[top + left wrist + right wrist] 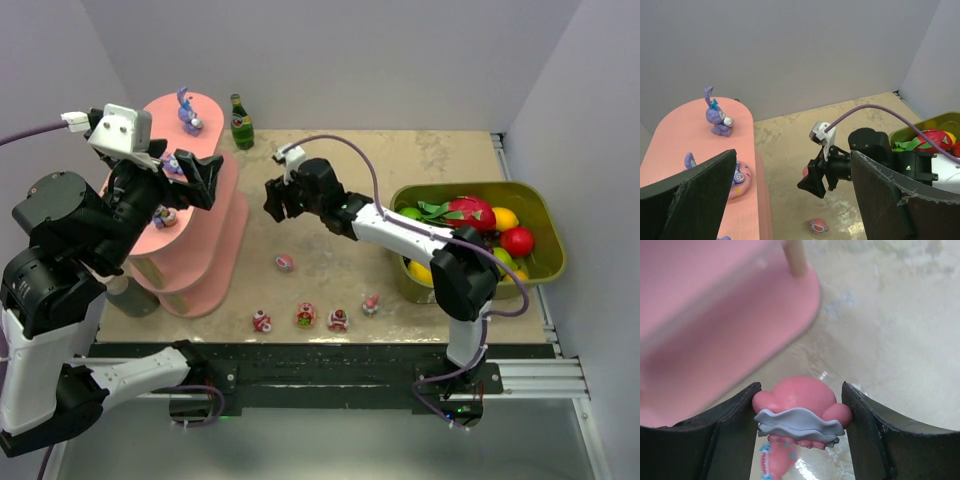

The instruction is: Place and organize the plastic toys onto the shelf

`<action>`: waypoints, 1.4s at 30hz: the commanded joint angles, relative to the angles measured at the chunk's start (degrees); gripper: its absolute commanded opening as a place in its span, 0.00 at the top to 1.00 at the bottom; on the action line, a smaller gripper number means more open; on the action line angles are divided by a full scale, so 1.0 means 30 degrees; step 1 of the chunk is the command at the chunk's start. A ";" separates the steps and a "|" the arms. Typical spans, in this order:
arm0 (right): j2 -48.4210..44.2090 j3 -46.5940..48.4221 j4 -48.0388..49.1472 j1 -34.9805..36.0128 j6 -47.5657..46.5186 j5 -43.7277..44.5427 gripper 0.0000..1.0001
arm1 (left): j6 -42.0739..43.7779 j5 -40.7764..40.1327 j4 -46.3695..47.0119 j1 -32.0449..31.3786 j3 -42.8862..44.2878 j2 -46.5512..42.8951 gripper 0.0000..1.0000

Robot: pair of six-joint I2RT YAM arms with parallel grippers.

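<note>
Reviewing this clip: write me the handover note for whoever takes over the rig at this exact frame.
Left gripper: open and empty, over the top tier of the shelf.
Right gripper: shut on a pink toy, beside the shelf.
Done: three toys show on the shelf. The purple bunny is on the top tier, a second toy is by the left gripper, and a third toy sits there too, nearer the front, partly hidden by the arm.
Left: shelve the held toy, then five more from the table: a lone toy and a front row of four.
</note>
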 commanded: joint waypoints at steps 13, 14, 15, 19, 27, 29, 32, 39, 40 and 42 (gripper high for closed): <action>-0.0982 0.7898 -0.6422 0.4703 -0.0866 -0.2834 0.87 | -0.0002 -0.0184 -0.0032 0.0084 0.1244 -0.0027 0.00; -0.0895 0.8018 -0.6423 0.4910 -0.0837 -0.2775 0.87 | -0.0003 -0.0184 -0.0033 0.0084 0.1273 0.0002 0.01; -0.0691 0.8193 -0.6423 0.5260 -0.0807 -0.2716 0.87 | -0.0003 -0.0184 -0.0033 0.0084 0.1274 0.0002 0.00; 0.0012 0.8400 -0.6103 0.5876 -0.0632 -0.2191 0.87 | -0.0003 -0.0184 -0.0091 0.0084 0.1274 0.0003 0.01; 0.0834 0.7258 -0.3905 0.6816 -0.0397 -0.0696 0.87 | 0.0115 -0.0242 -0.0180 0.0084 0.1274 0.0061 0.00; 0.0922 0.6936 -0.3260 0.6991 -0.0397 -0.0345 0.88 | 0.0173 -0.0271 -0.0180 0.0084 0.1274 0.0061 0.01; 0.1040 0.6818 -0.2937 0.7197 -0.0397 0.0038 0.88 | 0.0202 -0.0388 -0.0209 0.0084 0.1274 0.0032 0.01; 0.0981 0.6028 -0.2117 0.7606 -0.0514 0.0331 0.88 | 0.0202 -0.0564 -0.0151 0.0084 0.1069 -0.0115 0.01; 0.0981 0.5882 -0.1797 0.7665 -0.0572 0.0331 0.88 | 0.0202 -0.0564 -0.0150 0.0084 0.1040 -0.0115 0.01; 0.0894 0.5444 -0.1444 0.7869 -0.0631 0.0331 0.88 | 0.0202 -0.0594 -0.0180 0.0084 0.1010 -0.0144 0.00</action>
